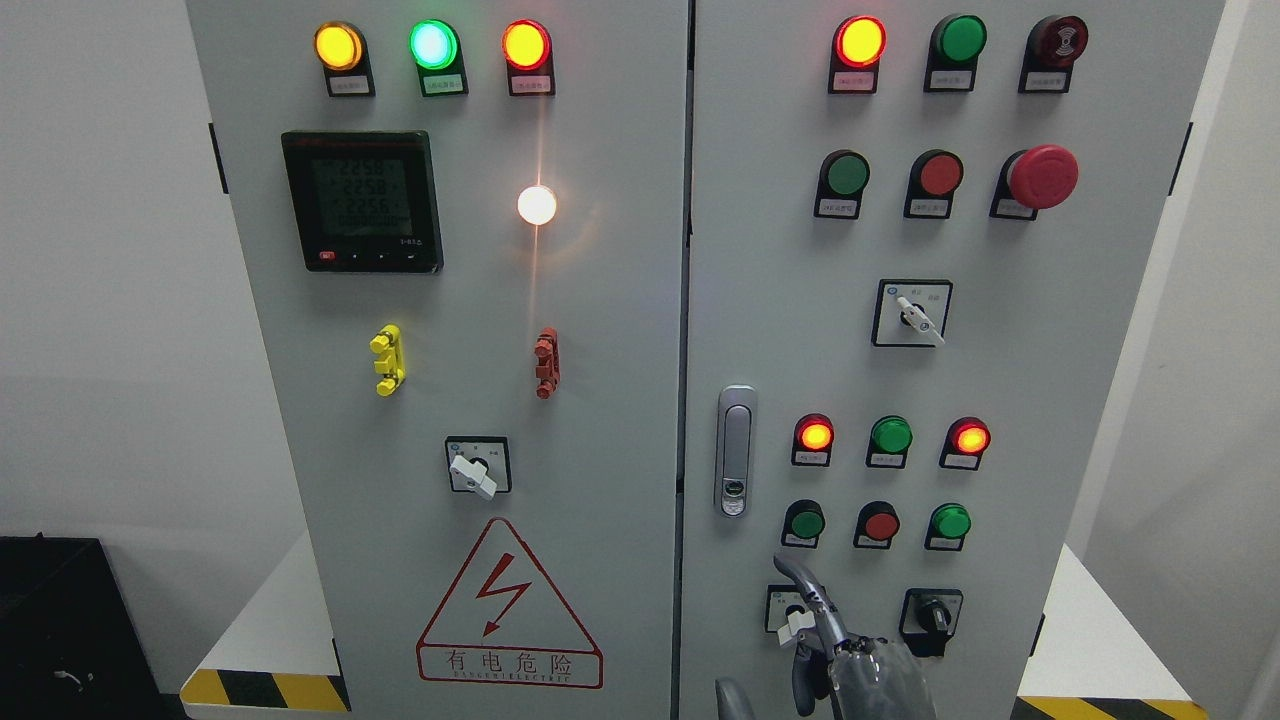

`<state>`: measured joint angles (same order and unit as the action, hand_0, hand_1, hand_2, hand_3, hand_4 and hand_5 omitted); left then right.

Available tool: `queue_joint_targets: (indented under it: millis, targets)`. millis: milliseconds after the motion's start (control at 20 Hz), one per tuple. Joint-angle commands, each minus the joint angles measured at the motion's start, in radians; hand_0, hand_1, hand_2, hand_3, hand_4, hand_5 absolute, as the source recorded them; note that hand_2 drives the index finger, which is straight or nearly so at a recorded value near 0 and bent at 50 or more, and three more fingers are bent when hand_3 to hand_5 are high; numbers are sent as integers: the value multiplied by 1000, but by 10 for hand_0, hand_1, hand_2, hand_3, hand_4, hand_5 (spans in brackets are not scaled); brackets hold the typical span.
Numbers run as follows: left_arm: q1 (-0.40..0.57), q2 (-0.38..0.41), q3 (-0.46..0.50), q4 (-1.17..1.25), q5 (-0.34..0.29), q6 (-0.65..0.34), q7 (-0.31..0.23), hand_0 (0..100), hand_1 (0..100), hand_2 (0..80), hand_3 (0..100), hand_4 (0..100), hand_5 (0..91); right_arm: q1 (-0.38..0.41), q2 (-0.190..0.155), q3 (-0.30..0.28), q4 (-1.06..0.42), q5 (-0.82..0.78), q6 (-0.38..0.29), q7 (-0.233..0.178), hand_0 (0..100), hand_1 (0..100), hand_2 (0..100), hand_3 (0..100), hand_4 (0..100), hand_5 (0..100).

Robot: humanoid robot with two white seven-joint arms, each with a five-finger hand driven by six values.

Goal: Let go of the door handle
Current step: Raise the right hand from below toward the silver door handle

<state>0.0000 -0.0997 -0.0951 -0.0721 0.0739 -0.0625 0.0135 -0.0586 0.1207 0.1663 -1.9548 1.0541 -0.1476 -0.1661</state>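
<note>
The right hand (862, 672) comes up from the bottom edge, below and to the right of the door handle (736, 450). It is mostly closed and grips nothing. One finger (798, 578) curves upward, and another fingertip shows low down, straight below the handle. The raised finger crosses in front of a small white-knobbed selector switch (793, 622); I cannot tell whether it touches it. A black-knobbed selector (931, 613) sits further right of that.

The handle is a silver, upright lever with a keyhole at its lower end, lying flat against the right door (800, 300) of the grey electrical cabinet, just beside the seam between the two doors. It is well apart from the hand, above it.

Right of the handle are two rows of three round lamps and buttons (880, 480); the two red ones in the upper row glow. Down-left of the handle, on the left door (600, 450), is a red lightning warning triangle (508, 605), with a white-lever switch (478, 468) above it. Up-left of the handle are a red clip (546, 362) and a yellow clip (388, 360).

Higher up are a lit white lamp (537, 205) and a digital meter (362, 200) to the handle's upper left, and a red mushroom stop button (1040, 177) to its upper right.
</note>
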Motion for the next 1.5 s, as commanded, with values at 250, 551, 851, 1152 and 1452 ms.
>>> queue_joint_targets:
  millis: [250,551,851,1152,1452]
  targets:
    - [17,0,0,0,0,0,0,120,556,0,0,0,0,-63,4,13,100,334,92,-108,357,332,117,1000,1000,1000]
    - [17,0,0,0,1,0,0,120,556,0,0,0,0,-63,2,38,123,412,143,-139,362,309,115,1000,1000,1000]
    - [17,0,0,0,0,0,0,120,556,0,0,0,0,-113,-4,58,209,432,151,-162,371,298,114,1000,1000,1000]
    - [17,0,0,0,0,0,0,120,556,0,0,0,0,-164,-10,68,270,438,148,-167,381,283,114,1000,1000,1000]
    - [17,0,0,0,1,0,0,120,556,0,0,0,0,-191,-30,71,290,452,148,-164,387,278,116,1000,1000,1000]
